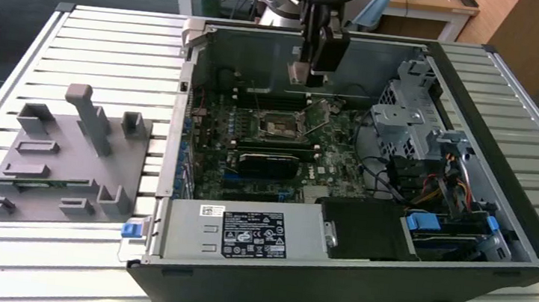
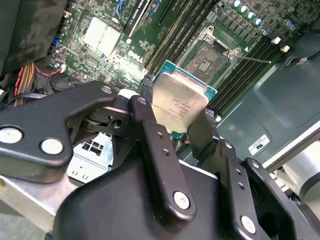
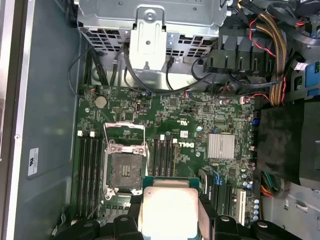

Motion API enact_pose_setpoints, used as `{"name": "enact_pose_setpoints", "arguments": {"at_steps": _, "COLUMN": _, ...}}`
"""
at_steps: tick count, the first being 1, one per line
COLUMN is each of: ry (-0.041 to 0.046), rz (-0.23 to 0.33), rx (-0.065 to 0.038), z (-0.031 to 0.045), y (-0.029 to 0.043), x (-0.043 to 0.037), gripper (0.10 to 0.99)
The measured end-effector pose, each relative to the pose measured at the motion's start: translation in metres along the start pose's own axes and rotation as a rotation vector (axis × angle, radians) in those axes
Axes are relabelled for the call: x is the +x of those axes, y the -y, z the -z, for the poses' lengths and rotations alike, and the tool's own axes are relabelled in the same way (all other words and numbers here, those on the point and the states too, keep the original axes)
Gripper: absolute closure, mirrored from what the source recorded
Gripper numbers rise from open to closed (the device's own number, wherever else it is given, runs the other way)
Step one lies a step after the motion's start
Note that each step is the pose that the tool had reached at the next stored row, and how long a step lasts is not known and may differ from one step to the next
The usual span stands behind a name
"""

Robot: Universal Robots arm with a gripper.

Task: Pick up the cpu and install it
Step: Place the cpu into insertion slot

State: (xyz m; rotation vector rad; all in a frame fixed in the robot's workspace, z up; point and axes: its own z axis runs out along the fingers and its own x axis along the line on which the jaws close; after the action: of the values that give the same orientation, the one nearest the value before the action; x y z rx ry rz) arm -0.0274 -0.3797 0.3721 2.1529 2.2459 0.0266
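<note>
My gripper (image 1: pixel 300 75) hangs above the open computer case (image 1: pixel 461 239), over the back part of the motherboard. It is shut on the cpu (image 2: pixel 180 102), a flat silvery square with a thin rim, gripped by two opposite edges. The cpu (image 3: pixel 167 207) shows between the black fingers (image 3: pixel 207 215) in both wrist views. The silver-framed socket (image 3: pixel 124 167) on the motherboard lies open with its metal lid (image 3: pixel 124 132) flipped back. In the exterior view the socket (image 1: pixel 280 127) sits below and slightly forward of the gripper, with a clear gap between them.
A grey tray (image 1: pixel 97 170) with upright posts lies on the slatted table at the exterior view's left, a green memory stick (image 1: pixel 31 184) in it. Inside the case are memory slots (image 3: pixel 89 167), a heat sink (image 3: pixel 220 146), a drive cage (image 1: pixel 403 127), cable bundles (image 3: pixel 272 55) and the power supply (image 1: pixel 240 234).
</note>
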Motion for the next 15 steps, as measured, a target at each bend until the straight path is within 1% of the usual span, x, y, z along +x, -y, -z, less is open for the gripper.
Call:
{"name": "enact_pose_setpoints", "arguments": {"at_steps": 3, "ry": 0.0004, "rz": 0.0, "rx": -0.001, "z": -0.0029, "y": 0.0001, "x": 0.0, "gripper": 0.557}}
{"name": "enact_pose_setpoints", "arguments": {"at_steps": 10, "ry": 0.0012, "rz": 0.003, "rx": -0.002, "z": -0.0155, "y": 0.0006, "x": 0.0003, "gripper": 0.557}}
{"name": "enact_pose_setpoints", "arguments": {"at_steps": 13, "ry": 0.0011, "rz": 0.004, "rx": -0.002, "z": -0.0209, "y": 0.0006, "x": 0.003, "gripper": 0.557}}
{"name": "enact_pose_setpoints", "arguments": {"at_steps": 15, "ry": 0.0011, "rz": 0.005, "rx": -0.002, "z": -0.0245, "y": 0.0005, "x": 0.0079, "gripper": 0.557}}
